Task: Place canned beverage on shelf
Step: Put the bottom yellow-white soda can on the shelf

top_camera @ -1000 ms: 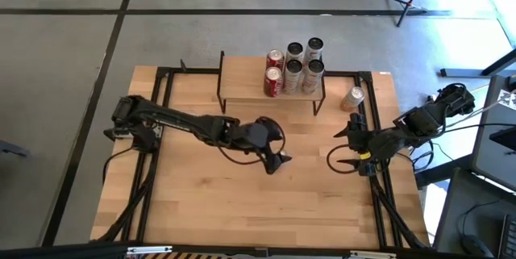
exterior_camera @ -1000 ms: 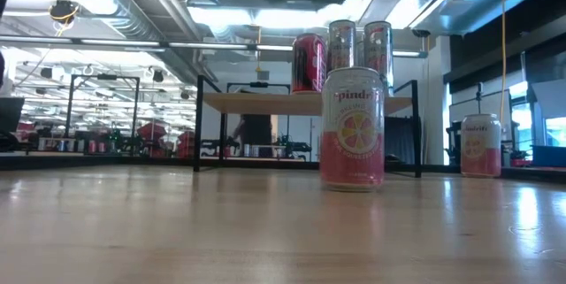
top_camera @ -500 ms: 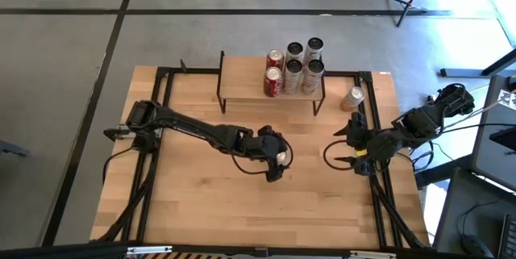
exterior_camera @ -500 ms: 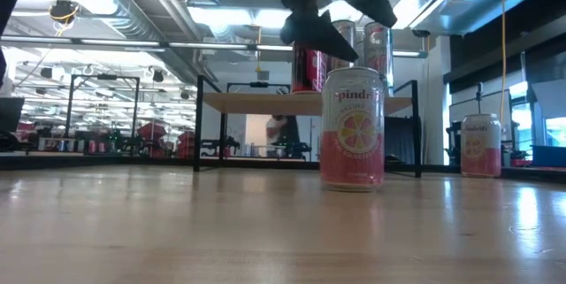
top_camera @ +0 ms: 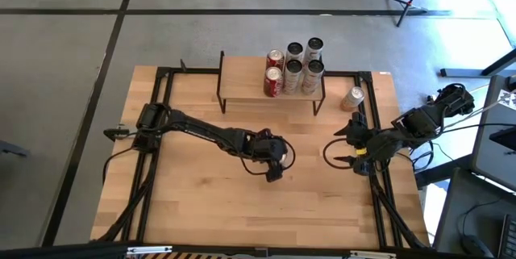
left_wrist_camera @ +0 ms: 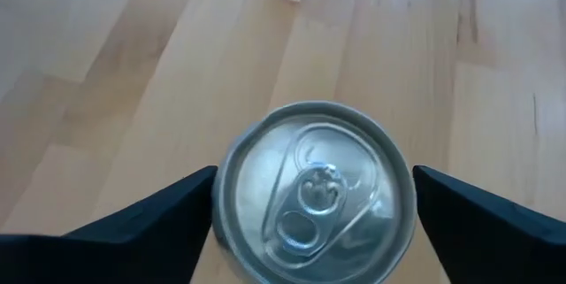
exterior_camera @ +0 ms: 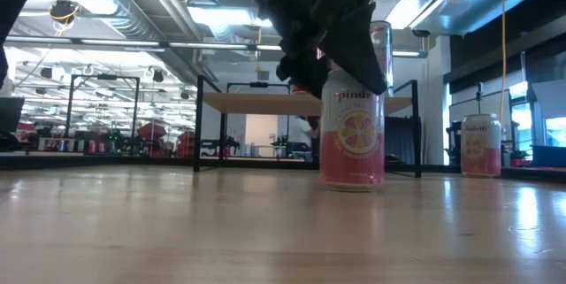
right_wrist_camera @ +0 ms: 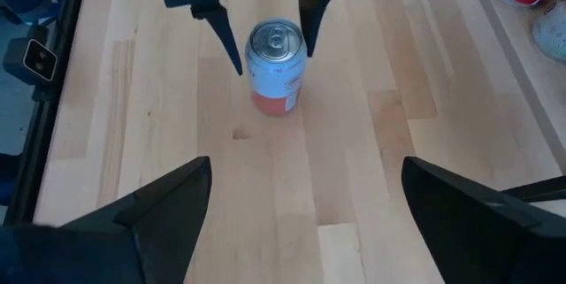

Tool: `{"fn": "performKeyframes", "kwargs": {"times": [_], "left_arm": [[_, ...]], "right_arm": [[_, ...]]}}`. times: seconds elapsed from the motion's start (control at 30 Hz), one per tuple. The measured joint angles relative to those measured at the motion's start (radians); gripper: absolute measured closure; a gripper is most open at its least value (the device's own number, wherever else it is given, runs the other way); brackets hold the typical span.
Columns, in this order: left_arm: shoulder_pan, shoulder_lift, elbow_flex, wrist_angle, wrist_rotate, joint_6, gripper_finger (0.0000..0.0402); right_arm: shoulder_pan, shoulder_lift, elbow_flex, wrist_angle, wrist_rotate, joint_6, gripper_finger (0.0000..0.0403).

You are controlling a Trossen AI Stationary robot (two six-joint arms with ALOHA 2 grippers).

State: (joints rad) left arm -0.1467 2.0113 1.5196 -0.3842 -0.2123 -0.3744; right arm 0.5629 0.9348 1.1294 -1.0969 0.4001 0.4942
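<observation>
The pink grapefruit-print aluminium can stands upright mid-bench, well short of the low light-wood shelf on black legs, which carries six cans at its right end. The left gripper straddles its top from above, fingers spread either side, not yet pinching, ready to grasp. A second earlier it hung higher and farther from the can. The right gripper waits at the bench's right rail, fingers spread.
</observation>
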Motion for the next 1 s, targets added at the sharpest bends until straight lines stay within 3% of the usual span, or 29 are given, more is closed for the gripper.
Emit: {"fn": "performKeyframes", "kwargs": {"times": [0.27,0.43,0.63,0.8,1.0], "left_arm": [[0.018,-0.001,0.0,-0.008,-0.011,-0.121,0.0142],[0.043,-0.062,0.01,-0.071,0.057,-0.172,0.0142],[0.086,-0.239,0.158,-0.308,0.089,-0.084,0.0142],[0.209,-0.32,0.293,-0.526,0.14,0.033,0.0142],[0.412,-0.355,0.427,-0.688,0.145,0.244,0.0142]], "right_arm": [[0.0,0.0,0.0,0.003,0.004,-0.043,0.0047],[0.0,0.0,0.0,0.004,0.047,-0.088,0.0047],[-0.033,-0.002,0.001,0.006,0.167,-0.103,0.0047],[-0.145,-0.002,0.001,0.009,0.249,-0.081,0.0047],[-0.317,-0.002,0.001,0.011,0.188,-0.078,0.0047]]}}
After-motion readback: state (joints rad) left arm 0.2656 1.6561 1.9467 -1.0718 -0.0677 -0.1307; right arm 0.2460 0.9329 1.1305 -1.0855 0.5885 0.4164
